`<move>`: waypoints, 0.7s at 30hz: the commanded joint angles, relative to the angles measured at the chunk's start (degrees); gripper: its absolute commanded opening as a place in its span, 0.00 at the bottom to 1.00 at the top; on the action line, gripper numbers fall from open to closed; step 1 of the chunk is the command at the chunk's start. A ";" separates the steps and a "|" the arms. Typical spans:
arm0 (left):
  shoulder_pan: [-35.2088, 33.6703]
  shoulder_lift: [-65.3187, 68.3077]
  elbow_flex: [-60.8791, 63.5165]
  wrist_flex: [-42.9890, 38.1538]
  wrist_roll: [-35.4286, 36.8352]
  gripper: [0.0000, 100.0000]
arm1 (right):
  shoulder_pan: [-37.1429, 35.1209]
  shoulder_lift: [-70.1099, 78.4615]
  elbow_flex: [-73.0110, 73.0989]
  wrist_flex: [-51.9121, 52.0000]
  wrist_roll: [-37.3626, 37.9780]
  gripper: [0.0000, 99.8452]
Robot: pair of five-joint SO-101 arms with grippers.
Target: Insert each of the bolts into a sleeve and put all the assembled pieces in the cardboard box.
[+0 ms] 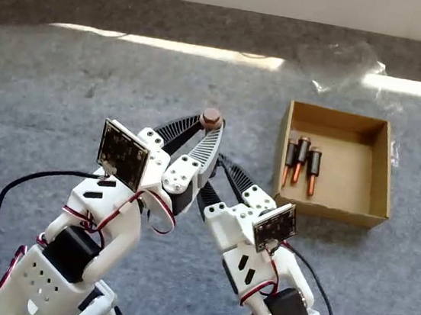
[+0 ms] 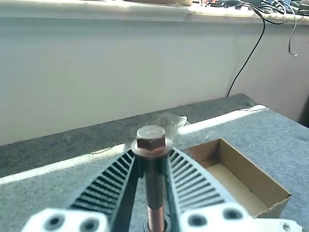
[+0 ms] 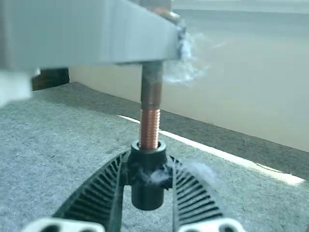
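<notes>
The left gripper [image 2: 151, 159] is clamped narrowly on the dark shank of a bolt [image 2: 151, 139], just under its hexagonal head. Directly below it, the right gripper [image 3: 147, 162] is closed around a black sleeve [image 3: 146, 186]. The two arms meet above the middle of the grey table [image 1: 65, 86], a little to the left of the cardboard box [image 1: 383, 175].

The bolt stands upright with its long axis close to vertical, head up and coppery threaded end down. Seen from above, it appears as little more than the round top of its head. The sleeve is upright too, mouth upward and in line with the bolt. The tip of the thread sits just inside that mouth, with most of the thread bare above the rim.

The step in hand appears to be the insertion itself, begun but not finished. The next move likely calls for a straight push down along the shared axis, or a lift of the sleeve. Both pieces would need to stay in line so the thread does not catch on the rim. After that one gripper would have to let go so the other can carry the piece to the box.

Three assembled pieces [image 1: 300, 165] already lie side by side against the box's left wall, copper tips toward its near edge. A crumpled plastic bag [image 1: 341, 66] lies beyond the box
</notes>
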 commanded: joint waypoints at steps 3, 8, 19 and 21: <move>0.84 -1.54 3.21 -1.67 0.44 0.01 | -0.22 -0.22 8.40 0.13 -0.44 0.01; 0.84 -1.54 5.14 -1.67 0.44 0.01 | -0.22 -0.22 8.40 0.13 -0.44 0.01; 4.35 -1.63 8.40 -1.67 0.09 0.01 | -0.22 -0.22 8.40 0.13 -0.44 0.01; 4.35 -1.63 8.48 -1.67 0.09 0.01 | -0.22 -0.22 8.40 0.13 -0.44 0.01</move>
